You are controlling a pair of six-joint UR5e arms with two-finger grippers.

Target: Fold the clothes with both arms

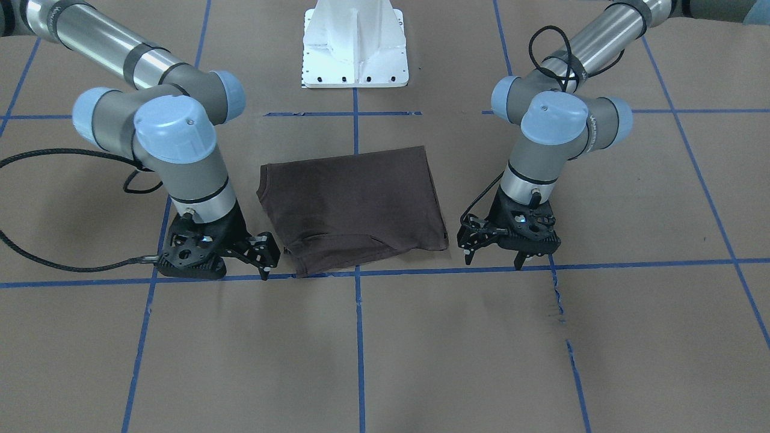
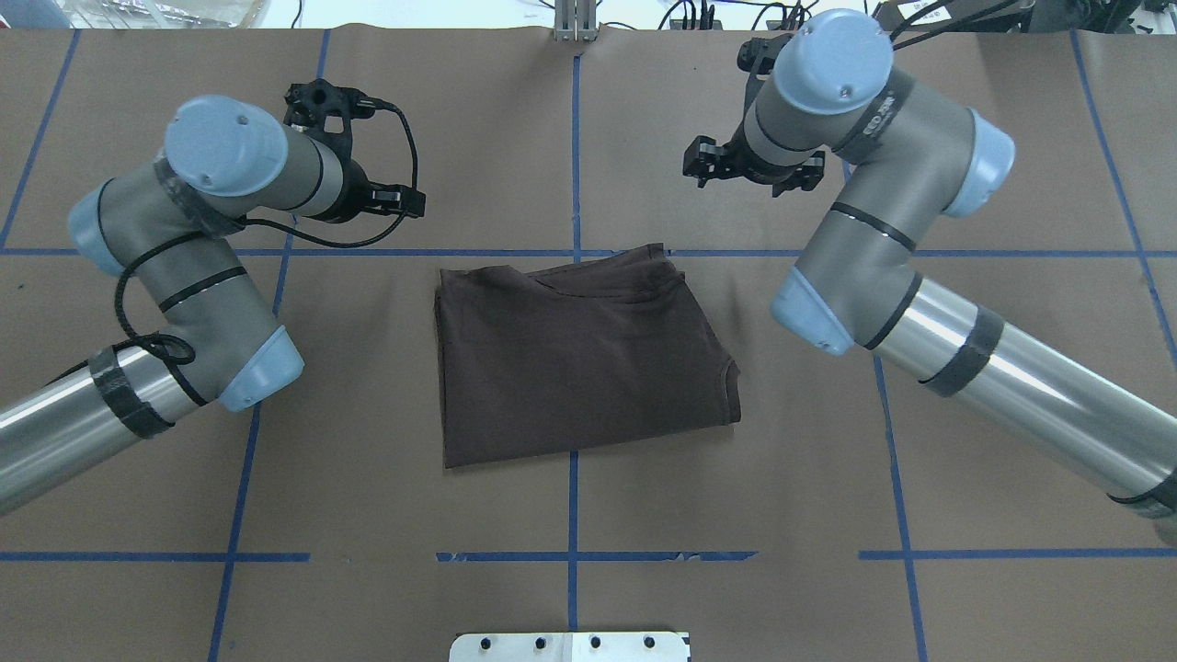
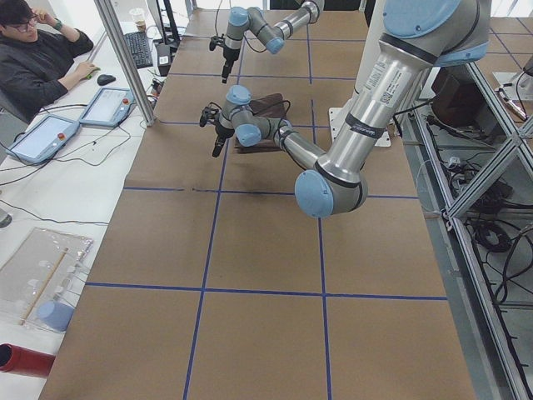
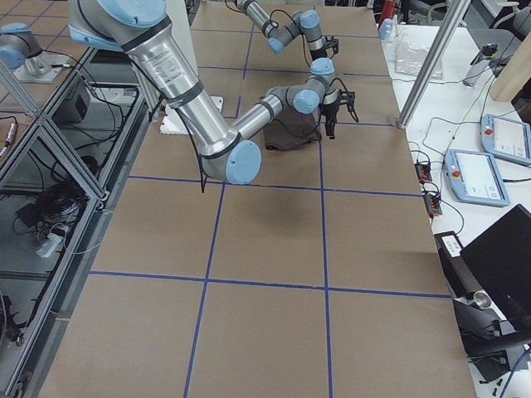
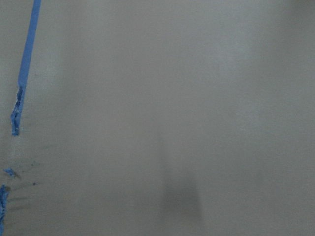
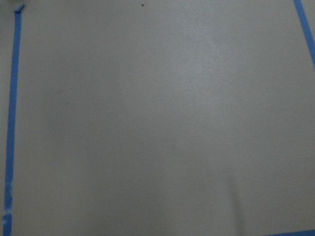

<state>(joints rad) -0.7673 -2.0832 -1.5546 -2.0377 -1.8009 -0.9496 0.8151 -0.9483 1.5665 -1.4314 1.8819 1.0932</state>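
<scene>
Seen from the operators' side, working back toward the robot.

Nearest: the table [image 1: 457, 361], covered in brown paper and marked into squares by blue tape lines [image 1: 631, 263].

On the cross line: both grippers hang fingers-down, level with the near edge of the T-shirt [image 1: 355, 204], one on each side of it. The right gripper [image 1: 267, 263] is just beside the shirt's near corner and not touching the cloth. The overhead view shows its fingers spread, nothing between them. The left gripper [image 1: 493, 260] stands a little off the opposite corner, fingers wide apart and empty. Neither fingertip touches the paper. Both wrist cameras show only bare paper and tape.

Middle: the dark brown T-shirt lies flat at table centre, between the two arms. It is folded to a rough rectangle, slightly skewed. Layered folds show along the near edge, which reaches the tape line. A curved seam shows at the far corner on the right arm's side.

Behind: the right arm [image 1: 174, 138] and left arm [image 1: 571, 120] bend down from the upper corners.

Farthest: the white base [image 1: 355, 54], well apart from the shirt.
</scene>
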